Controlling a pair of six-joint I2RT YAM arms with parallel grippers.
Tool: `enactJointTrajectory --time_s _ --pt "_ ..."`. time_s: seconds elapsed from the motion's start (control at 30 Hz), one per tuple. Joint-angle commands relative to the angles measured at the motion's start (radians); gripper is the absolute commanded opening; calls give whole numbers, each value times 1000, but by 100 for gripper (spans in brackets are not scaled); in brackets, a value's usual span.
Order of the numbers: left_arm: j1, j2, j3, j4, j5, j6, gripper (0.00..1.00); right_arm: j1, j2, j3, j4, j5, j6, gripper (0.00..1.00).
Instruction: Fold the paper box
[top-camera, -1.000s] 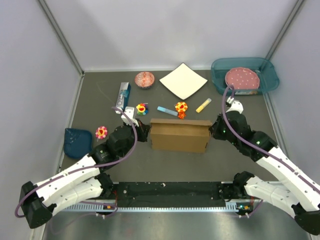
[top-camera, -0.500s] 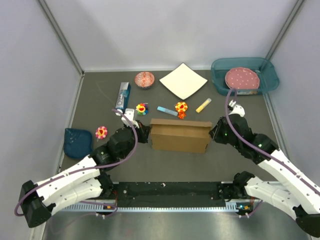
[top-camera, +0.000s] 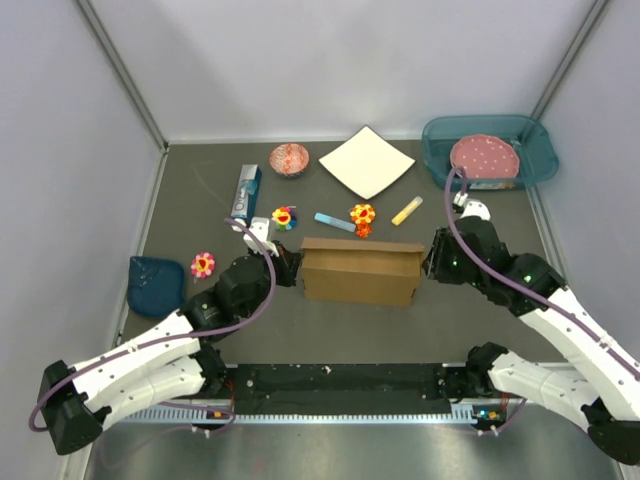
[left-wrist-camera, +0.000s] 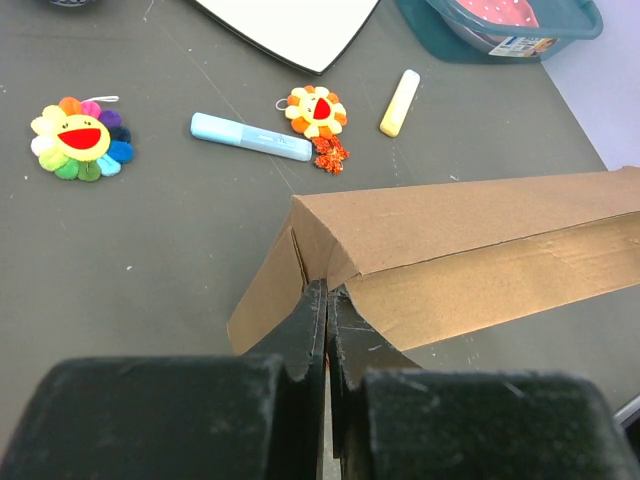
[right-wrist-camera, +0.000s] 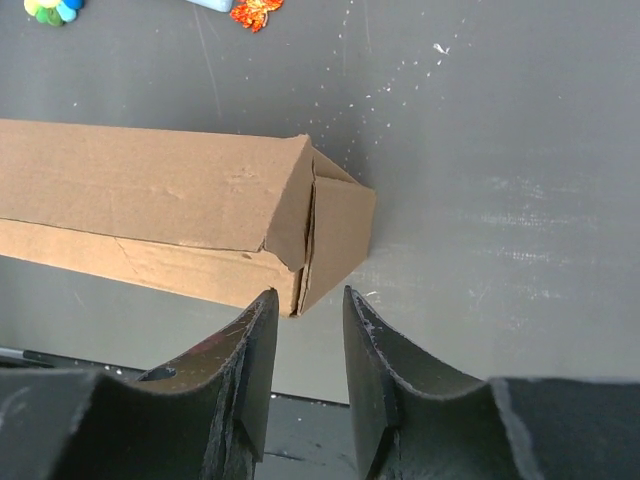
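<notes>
The paper box (top-camera: 360, 272) is a brown cardboard shape, folded into a long box with its lid still partly open, lying mid-table between both arms. My left gripper (top-camera: 293, 268) is at its left end. In the left wrist view the fingers (left-wrist-camera: 310, 330) are pressed together on the corner where the end flap meets the box (left-wrist-camera: 450, 260). My right gripper (top-camera: 428, 262) is at the right end. In the right wrist view it (right-wrist-camera: 307, 296) is open, its tips just short of the lower corner of the end flap (right-wrist-camera: 335, 235), not gripping it.
Behind the box lie a blue marker (top-camera: 334, 222), a yellow marker (top-camera: 406, 210), flower toys (top-camera: 362, 214) (top-camera: 285, 216) (top-camera: 203, 264), a white square sheet (top-camera: 366, 161), a red bowl (top-camera: 290, 158) and a blue carton (top-camera: 247, 188). A teal tub (top-camera: 537, 165) holds a pink plate (top-camera: 484, 156). A dark blue pouch (top-camera: 156, 283) lies left.
My right arm has shifted slightly back and to the right at the box's right end. The box and my left gripper have barely moved.
</notes>
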Motion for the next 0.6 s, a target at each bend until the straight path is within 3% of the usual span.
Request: enactJointTrajectory --time_s 0.0,0.43,0.47,0.57 --pt "-11 47 -21 -186 46 0 0 16 18 48 43 17 -46 33" --pt "-12 64 -10 -181 57 1 0 16 24 -16 204 91 -69 29" --pt "-11 64 -10 -181 57 1 0 16 23 -25 227 104 -72 27" --pt "-11 62 -8 -181 60 4 0 13 30 -44 232 120 -80 5"
